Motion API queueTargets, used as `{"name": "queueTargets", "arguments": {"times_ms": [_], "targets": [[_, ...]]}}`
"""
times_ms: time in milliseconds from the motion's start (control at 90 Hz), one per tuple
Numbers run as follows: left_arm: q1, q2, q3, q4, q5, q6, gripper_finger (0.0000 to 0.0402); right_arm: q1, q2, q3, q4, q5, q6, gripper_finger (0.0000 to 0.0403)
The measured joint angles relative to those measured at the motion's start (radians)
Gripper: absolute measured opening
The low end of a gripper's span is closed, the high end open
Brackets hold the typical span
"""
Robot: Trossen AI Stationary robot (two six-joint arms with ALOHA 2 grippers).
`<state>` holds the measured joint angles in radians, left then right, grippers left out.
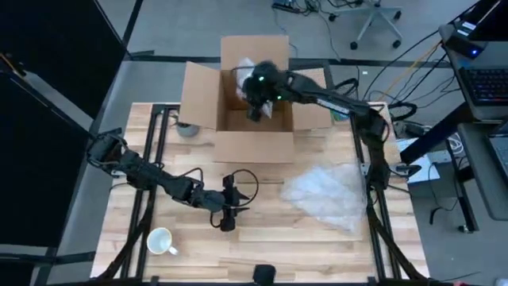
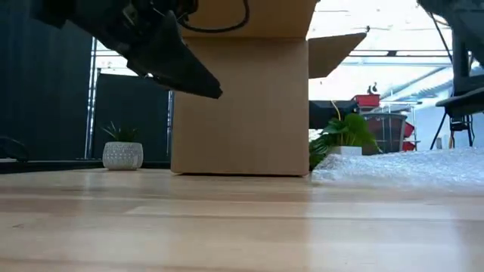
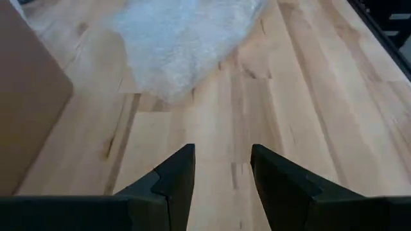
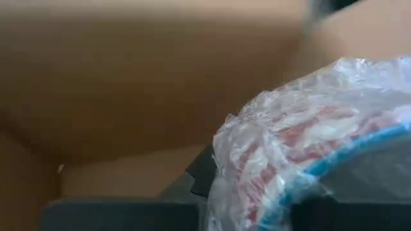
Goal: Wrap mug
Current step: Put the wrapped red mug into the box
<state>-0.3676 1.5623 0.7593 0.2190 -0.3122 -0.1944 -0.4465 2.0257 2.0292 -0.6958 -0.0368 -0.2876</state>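
Observation:
A white mug (image 1: 161,241) stands bare on the table near its front left, touched by nothing. My left gripper (image 3: 221,168) hovers open over bare wood at the table's middle (image 1: 232,208), fingers toward a loose sheet of bubble wrap (image 1: 329,192) lying flat to its right. My right gripper (image 1: 258,102) reaches down into the open cardboard box (image 1: 254,147) at the table's far side, shut on a bundle of bubble wrap (image 4: 308,147) with red and blue showing through it. My right gripper holds the bubble-wrapped bundle (image 4: 257,160) between its fingers, inside the box. One dark finger (image 4: 200,172) shows against the bundle's side; the bundle itself hides the other finger. Whether the bundle rests on the box floor cannot be told.
A small grey pot (image 1: 188,128) stands by the box's left flap. The box walls (image 4: 128,77) close in around my right gripper. Bare wood lies between the mug, my left gripper and the bubble wrap sheet (image 3: 186,38).

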Motion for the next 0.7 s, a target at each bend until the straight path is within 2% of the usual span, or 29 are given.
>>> {"name": "queueTargets", "arguments": {"times_ms": [144,422,700], "targets": [[0.002,0.0,0.0,0.01,0.0,0.0,0.0143,0.01,0.075,0.004,-0.041,-0.056,0.01,0.0031],[0.002,0.0,0.0,0.012,-0.013,0.019,0.0143,0.006,0.174,0.003,-0.148,-0.045,0.026,0.0031],[0.001,0.0,0.0,0.011,-0.014,0.027,0.0143,0.007,0.245,0.003,-0.161,-0.048,0.084,0.0041]]}}
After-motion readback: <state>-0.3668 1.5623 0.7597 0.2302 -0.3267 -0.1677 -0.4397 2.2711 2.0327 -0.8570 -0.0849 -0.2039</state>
